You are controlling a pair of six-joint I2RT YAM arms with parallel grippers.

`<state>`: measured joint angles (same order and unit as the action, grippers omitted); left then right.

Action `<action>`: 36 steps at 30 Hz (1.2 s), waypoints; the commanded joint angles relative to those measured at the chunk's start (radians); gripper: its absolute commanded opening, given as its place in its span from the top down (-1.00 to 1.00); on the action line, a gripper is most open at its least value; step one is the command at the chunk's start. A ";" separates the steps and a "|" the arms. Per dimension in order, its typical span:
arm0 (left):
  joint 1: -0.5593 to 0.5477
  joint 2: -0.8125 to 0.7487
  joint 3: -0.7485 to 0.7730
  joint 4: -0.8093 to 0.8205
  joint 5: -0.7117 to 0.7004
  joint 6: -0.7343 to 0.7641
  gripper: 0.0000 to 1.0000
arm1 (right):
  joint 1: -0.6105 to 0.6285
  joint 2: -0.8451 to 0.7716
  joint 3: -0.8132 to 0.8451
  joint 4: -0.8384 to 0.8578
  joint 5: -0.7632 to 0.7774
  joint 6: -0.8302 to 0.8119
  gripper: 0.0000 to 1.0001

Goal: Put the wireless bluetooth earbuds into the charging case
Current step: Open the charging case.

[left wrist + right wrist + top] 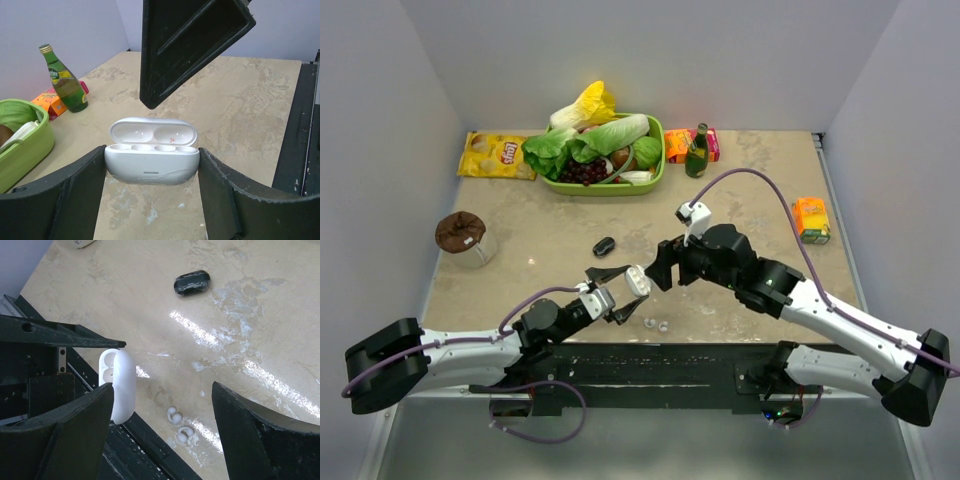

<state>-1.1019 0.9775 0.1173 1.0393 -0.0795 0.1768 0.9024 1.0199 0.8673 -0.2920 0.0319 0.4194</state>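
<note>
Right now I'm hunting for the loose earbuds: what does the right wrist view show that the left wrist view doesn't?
Only the right wrist: two whitish earbuds lying on the table near its edge, and a closed black case. Only the left wrist: the green bottle and the green basket. Both: the open white charging case, no buds in it, clamped in the left end effector.

Only one brand can be read: the red "Lay's" logo on the yellow chip bag [498, 155], which lies on the tabletop [550, 245] just left of the green basket [603, 188]. Right of that basket, the green glass bottle [64, 80] has a yellowish label too blurred to read. A tiny red marking [171, 140] inside the lid of the white charging case [151, 165] is illegible.
</note>
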 commanded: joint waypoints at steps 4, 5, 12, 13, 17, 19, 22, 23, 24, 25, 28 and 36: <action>-0.007 -0.008 -0.002 0.073 -0.016 0.012 1.00 | -0.002 -0.060 -0.008 0.112 -0.072 0.018 -0.62; -0.007 -0.008 -0.001 0.073 -0.016 0.012 1.00 | -0.002 -0.044 0.002 0.111 -0.101 0.013 -0.62; -0.007 -0.010 0.005 0.074 -0.014 0.012 1.00 | 0.000 0.028 0.007 0.106 -0.144 -0.001 -0.51; -0.007 -0.010 0.007 0.074 -0.016 0.012 1.00 | 0.000 0.032 0.006 0.106 -0.145 -0.002 -0.48; -0.007 -0.011 0.007 0.074 -0.016 0.012 1.00 | 0.000 0.040 -0.004 0.116 -0.156 -0.001 -0.36; -0.007 -0.010 0.005 0.076 -0.016 0.010 1.00 | 0.000 0.045 -0.004 0.119 -0.153 -0.001 -0.30; -0.007 -0.016 0.005 0.079 -0.019 0.010 1.00 | -0.002 0.052 -0.004 0.116 -0.145 -0.002 -0.23; -0.007 -0.020 0.004 0.080 -0.020 0.010 1.00 | 0.000 0.055 -0.005 0.116 -0.141 -0.004 -0.21; -0.009 -0.020 0.004 0.082 -0.020 0.009 1.00 | 0.000 0.057 -0.007 0.119 -0.142 -0.005 -0.19; -0.009 -0.023 0.001 0.084 -0.020 0.007 1.00 | 0.000 0.057 -0.008 0.119 -0.144 -0.005 -0.16; -0.009 -0.030 0.001 0.087 -0.022 0.007 1.00 | -0.002 0.071 -0.008 0.123 -0.156 -0.004 -0.13; -0.009 -0.036 0.001 0.088 -0.020 0.004 1.00 | -0.003 0.080 -0.013 0.136 -0.168 -0.004 0.01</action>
<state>-1.1023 0.9581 0.1173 1.0454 -0.0914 0.1764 0.9024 1.1061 0.8593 -0.1989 -0.1104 0.4252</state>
